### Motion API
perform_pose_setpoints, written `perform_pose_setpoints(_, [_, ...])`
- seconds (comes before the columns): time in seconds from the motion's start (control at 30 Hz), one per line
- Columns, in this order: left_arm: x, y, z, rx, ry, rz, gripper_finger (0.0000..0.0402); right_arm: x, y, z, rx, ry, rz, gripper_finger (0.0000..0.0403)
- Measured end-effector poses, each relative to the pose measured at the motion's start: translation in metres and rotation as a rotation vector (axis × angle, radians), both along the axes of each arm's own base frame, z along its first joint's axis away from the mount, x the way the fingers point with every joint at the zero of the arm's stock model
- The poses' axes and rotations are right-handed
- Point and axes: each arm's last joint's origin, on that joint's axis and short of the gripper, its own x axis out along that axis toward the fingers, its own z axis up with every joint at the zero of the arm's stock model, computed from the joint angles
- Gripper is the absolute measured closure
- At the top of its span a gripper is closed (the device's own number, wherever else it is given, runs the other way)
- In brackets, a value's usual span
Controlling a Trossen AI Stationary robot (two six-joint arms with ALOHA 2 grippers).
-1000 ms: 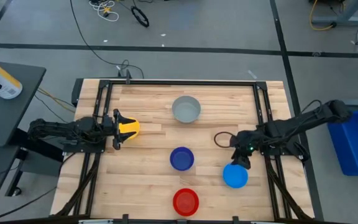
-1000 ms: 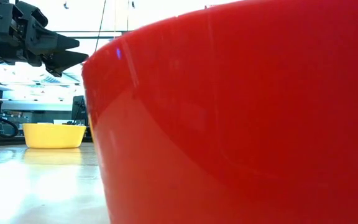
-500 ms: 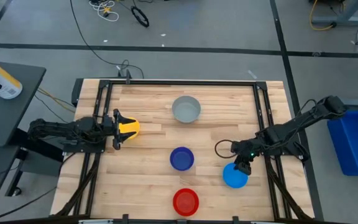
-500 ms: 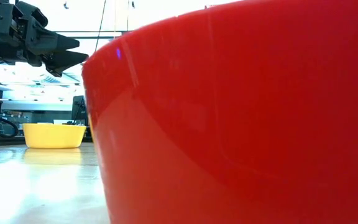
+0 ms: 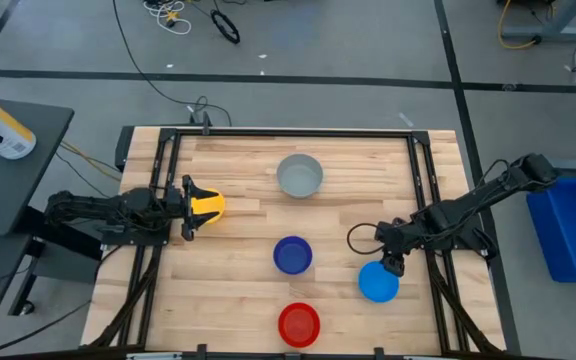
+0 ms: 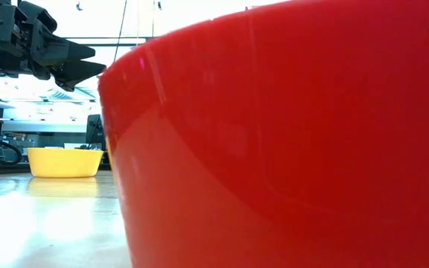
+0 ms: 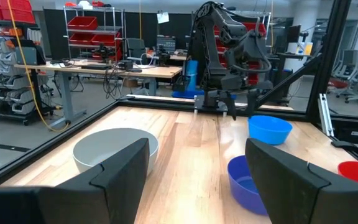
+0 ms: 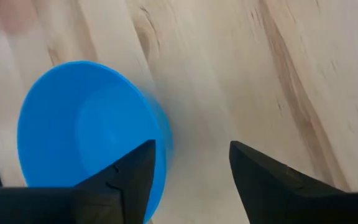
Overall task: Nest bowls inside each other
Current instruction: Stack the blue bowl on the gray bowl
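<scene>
Five bowls rest upright on their bases on the wooden table: grey (image 5: 299,175) at the far middle, yellow (image 5: 208,206) at the left, dark blue (image 5: 292,255) in the middle, light blue (image 5: 378,283) at the near right, red (image 5: 299,324) at the near edge. My right gripper (image 5: 394,263) points steeply down at the light blue bowl's far side and is open (image 8: 191,149), with the bowl's rim and bare table between its fingers. My left gripper (image 5: 187,207) stands open (image 7: 197,152) and level, well above the yellow bowl (image 6: 64,161). My right gripper has one finger (image 8: 132,171) over the light blue bowl's inside, at the rim, on the bowl's far side, coming from above. Whether it touches the wall, I cannot tell. The bowl sits flat on the table.
A black frame (image 5: 298,133) runs along the table's far, left and right edges. A cable loop (image 5: 358,240) hangs beside my right wrist. The red bowl (image 6: 274,134) fills most of the low view. Bare wood lies between the bowls.
My right arm's wrist has swung a little toward the table's near edge and tipped steeper, while its gripper has stayed at the light blue bowl's far side. All bowls have kept their places.
</scene>
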Motion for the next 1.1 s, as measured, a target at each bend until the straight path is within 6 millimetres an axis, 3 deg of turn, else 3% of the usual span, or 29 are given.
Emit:
perform_pose_setpoints(0.33, [0.0,0.0,0.0,-0.001,0.001,0.0,0.0125,0.005,0.004,0.003,0.049,-0.053,0.014,0.023])
perform_pose_setpoints(0.83, [0.0,0.0,0.0,-0.001,0.001,-0.001,0.0125,0.013,0.01,-0.014,0.031,0.042,0.029,0.0223])
perform_pose_setpoints(0.97, [0.0,0.0,0.0,-0.001,0.001,-0.001,0.0125,0.016,0.012,-0.018,0.037,0.06,0.037,0.0247])
perform_pose_setpoints(1.1, [0.0,0.0,0.0,-0.001,0.001,-0.001,0.0125,0.018,0.014,-0.021,0.038,0.063,0.055,0.0307])
